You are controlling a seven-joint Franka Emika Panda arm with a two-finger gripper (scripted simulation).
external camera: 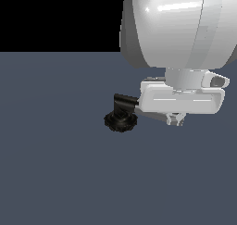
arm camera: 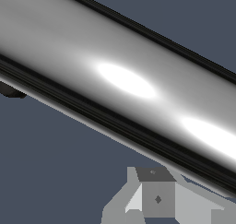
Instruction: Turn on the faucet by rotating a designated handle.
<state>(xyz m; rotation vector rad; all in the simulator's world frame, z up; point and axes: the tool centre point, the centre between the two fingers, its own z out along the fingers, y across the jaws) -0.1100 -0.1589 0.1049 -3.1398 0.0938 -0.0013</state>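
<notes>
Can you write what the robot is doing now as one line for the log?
step: at handle | gripper: low beside faucet, jaw state unclear | handle: fills wrist view, very close | turned on: cannot tell

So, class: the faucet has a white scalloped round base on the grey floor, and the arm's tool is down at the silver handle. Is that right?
Not quite. The faucet's scalloped round base is black, not white, as the exterior view shows. The rest holds: it sits on the grey floor, and the tool is down at the silver handle, which fills the wrist view.
</notes>
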